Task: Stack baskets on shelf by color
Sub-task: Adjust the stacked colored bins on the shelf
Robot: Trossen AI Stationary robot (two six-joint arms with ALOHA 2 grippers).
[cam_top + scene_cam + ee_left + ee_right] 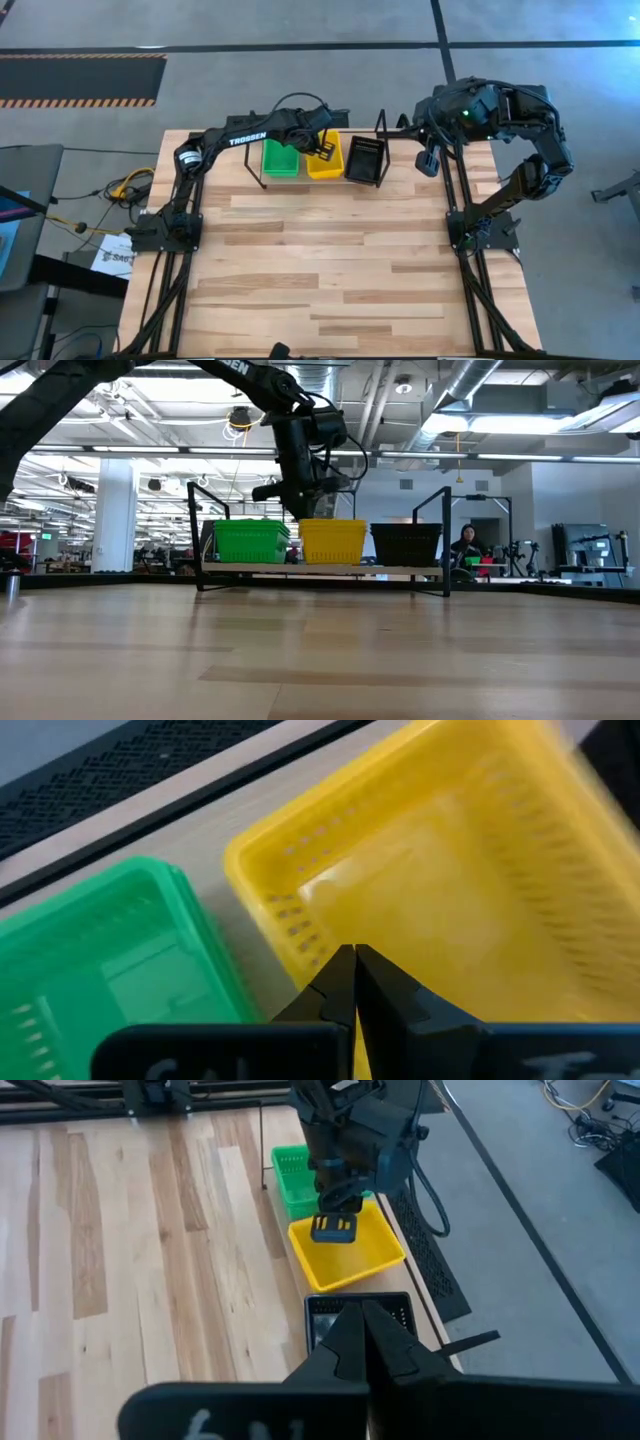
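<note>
Three baskets stand side by side on the shelf [410, 571] at the table's far edge: a green one [280, 158], a yellow one [325, 160] and a black one [365, 160]. In the low view each colour looks tall, like a stack. My left gripper [353, 960] is shut and points steeply down over the yellow basket [450, 890], at its side toward the green basket [110, 960]. My right gripper [362, 1315] is shut and held high, beyond the shelf's right end [428, 160], with nothing in it. My left gripper's shut fingertips [340, 970] come from above at the yellow basket's wall [290, 920] on the side toward the green basket. I cannot tell whether they touch it. The basket sits level on the shelf.
The shelf's upright wire loops [383, 125] [255, 160] stand at both its ends. Bare wooden tabletop [330, 260] stretches from the shelf to the near edge. Cables and papers [115, 245] lie left of the table. A person [466, 545] sits far behind.
</note>
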